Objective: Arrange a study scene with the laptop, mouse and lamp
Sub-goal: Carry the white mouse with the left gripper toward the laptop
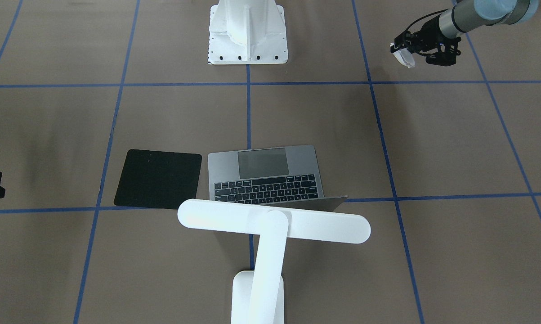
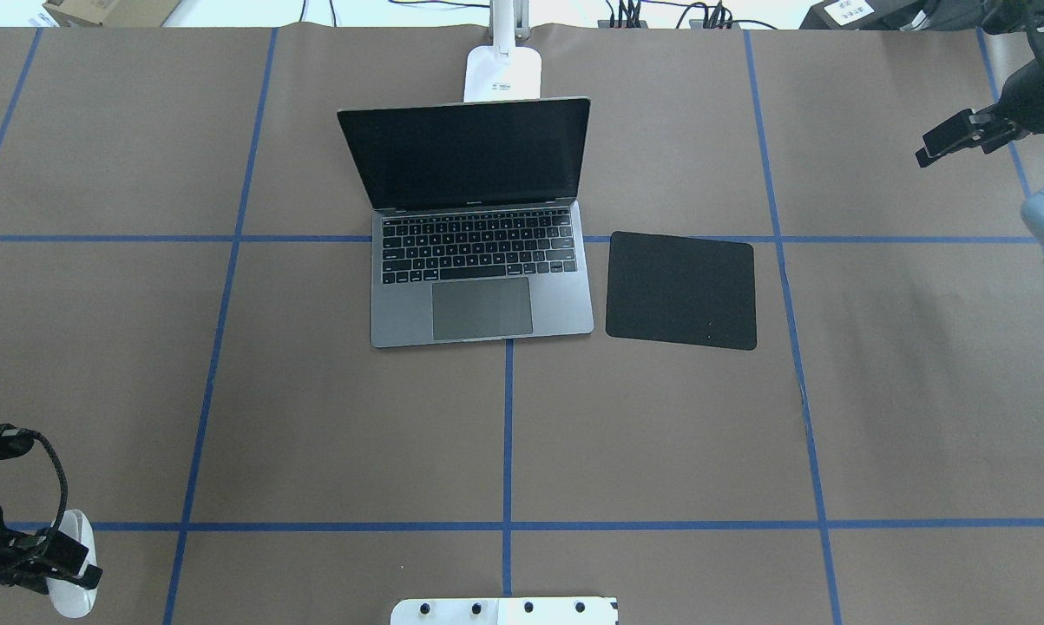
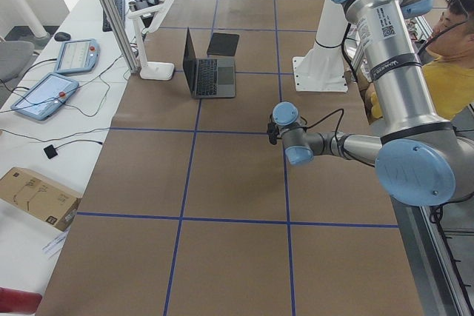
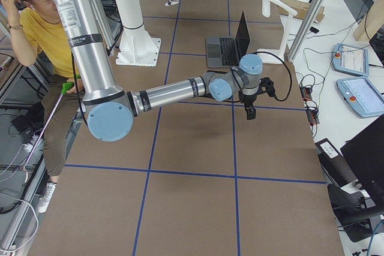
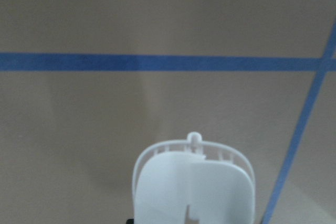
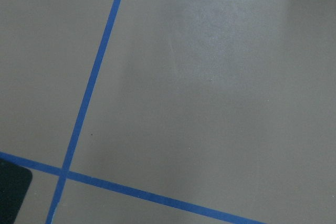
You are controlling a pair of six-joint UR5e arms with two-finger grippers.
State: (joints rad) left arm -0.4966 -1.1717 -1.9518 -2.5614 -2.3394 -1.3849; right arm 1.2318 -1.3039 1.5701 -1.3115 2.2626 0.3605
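The open grey laptop sits at mid-table with its screen up; it also shows in the front view. The white lamp stands behind the laptop, its bar head over the screen's top edge and its base at the table's far edge. My left gripper is at the near left corner, shut on the white mouse. The mouse also shows in the front view, and its top shows in the left wrist view. My right gripper hovers at the far right, apart from everything; it is open.
A flat black mouse pad lies right of the laptop. The white robot pedestal stands at the near middle edge. Blue tape lines cross the brown table. A person in yellow sits behind the robot.
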